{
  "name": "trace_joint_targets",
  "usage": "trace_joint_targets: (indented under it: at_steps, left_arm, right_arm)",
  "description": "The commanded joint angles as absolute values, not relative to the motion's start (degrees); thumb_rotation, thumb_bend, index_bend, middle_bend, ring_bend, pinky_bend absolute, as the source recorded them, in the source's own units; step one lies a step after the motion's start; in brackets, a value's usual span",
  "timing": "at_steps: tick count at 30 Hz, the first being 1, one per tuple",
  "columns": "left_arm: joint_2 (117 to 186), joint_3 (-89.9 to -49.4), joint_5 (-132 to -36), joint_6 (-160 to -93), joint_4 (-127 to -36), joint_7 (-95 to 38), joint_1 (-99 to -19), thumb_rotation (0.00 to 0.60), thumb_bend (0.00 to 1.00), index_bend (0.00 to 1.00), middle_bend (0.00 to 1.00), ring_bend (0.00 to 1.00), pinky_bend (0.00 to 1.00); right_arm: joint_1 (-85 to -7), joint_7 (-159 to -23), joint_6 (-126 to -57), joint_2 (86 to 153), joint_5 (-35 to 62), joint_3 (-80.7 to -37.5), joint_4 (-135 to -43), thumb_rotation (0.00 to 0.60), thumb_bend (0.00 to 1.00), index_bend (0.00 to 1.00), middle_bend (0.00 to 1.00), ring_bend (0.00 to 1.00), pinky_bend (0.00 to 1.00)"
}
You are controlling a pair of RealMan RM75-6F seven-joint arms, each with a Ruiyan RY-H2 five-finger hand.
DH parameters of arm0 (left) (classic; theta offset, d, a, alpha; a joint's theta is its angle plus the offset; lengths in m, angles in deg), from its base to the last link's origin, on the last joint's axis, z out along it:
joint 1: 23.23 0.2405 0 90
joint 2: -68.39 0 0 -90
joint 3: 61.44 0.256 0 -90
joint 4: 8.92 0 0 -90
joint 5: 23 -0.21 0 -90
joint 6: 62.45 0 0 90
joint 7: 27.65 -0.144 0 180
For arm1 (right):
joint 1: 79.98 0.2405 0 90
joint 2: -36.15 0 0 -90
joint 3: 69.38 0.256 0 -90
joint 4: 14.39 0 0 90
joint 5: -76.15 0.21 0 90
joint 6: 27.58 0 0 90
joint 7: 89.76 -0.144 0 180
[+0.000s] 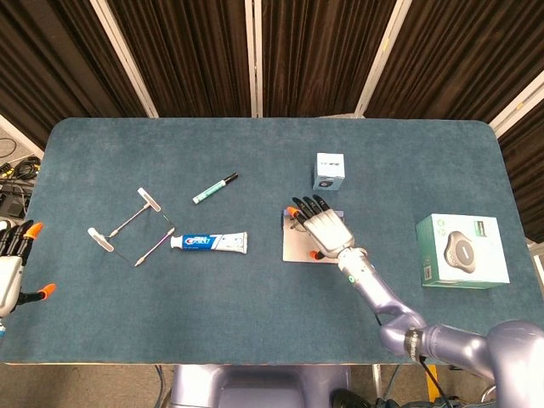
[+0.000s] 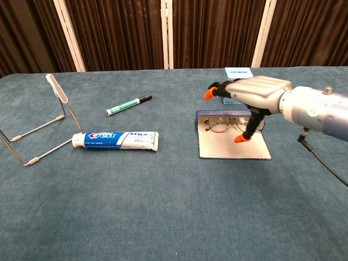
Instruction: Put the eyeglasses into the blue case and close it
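The eyeglasses [image 2: 227, 124] lay folded on the flat blue case [image 2: 217, 149], just right of the table [image 1: 255, 314] centre. The right hand [image 2: 251, 95] hovered over them, fingers spread and holding nothing, thumb pointing down beside the frames. At 9 o'clock from the case lay a toothpaste tube [image 1: 209, 242], a green marker [image 1: 214, 188] at 10 o'clock. The left hand [image 1: 13, 259] waited released at the table's left edge.

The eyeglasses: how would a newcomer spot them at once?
Start at the blue table and find the flat blue case right of centre, under the right hand. The eyeglasses lie on it, thin wire frames with round lenses, unlike the toothpaste tube to the left.
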State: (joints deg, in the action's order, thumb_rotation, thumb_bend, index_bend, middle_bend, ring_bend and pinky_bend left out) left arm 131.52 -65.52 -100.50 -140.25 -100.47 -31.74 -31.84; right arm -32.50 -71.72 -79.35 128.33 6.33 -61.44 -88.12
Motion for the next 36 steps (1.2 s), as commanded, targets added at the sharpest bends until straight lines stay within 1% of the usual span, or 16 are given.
trace_joint_targets:
  at_steps: [1, 7, 9, 20, 36]
  left_arm:
    - [131.38, -65.35, -101.01, -140.68, -100.73, -31.62, -31.67, 0.600, 0.00, 0.00, 0.00, 0.00, 0.00]
    - [131.08, -65.10, -101.83, -141.36, -101.05, -31.20, -31.36, 0.600, 0.00, 0.00, 0.00, 0.00, 0.00]
    - [131.03, -65.07, -101.94, -141.43, -101.06, -31.11, -31.32, 0.600, 0.00, 0.00, 0.00, 0.00, 0.00]
    - [131.03, -65.03, -102.02, -141.42, -101.08, -31.18, -31.31, 0.600, 0.00, 0.00, 0.00, 0.00, 0.00]
    - [131.42, -65.18, -101.35, -140.74, -100.75, -31.82, -31.60, 0.600, 0.00, 0.00, 0.00, 0.00, 0.00]
  right_arm:
    - [-33.81, -69.69, -80.32, 127.64, 6.37, -62.61, -90.14, 0.600, 0.11, 0.18, 0.00, 0.00, 0.00]
    - [-34.66, -67.13, -81.36, 128.79, 5.03, -64.21, -90.13, 0.600, 0.19, 0.26, 0.00, 0.00, 0.00]
    - [-34.89, -66.80, -81.56, 129.31, 4.47, -64.66, -89.52, 0.600, 0.21, 0.27, 0.00, 0.00, 0.00]
    - [-35.69, -66.93, -81.63, 131.97, 1.46, -66.20, -85.39, 0.600, 0.22, 0.33, 0.00, 0.00, 0.00]
    - [-35.90, -68.26, -80.94, 134.23, -1.30, -66.62, -79.80, 0.600, 0.22, 0.34, 0.00, 0.00, 0.00]
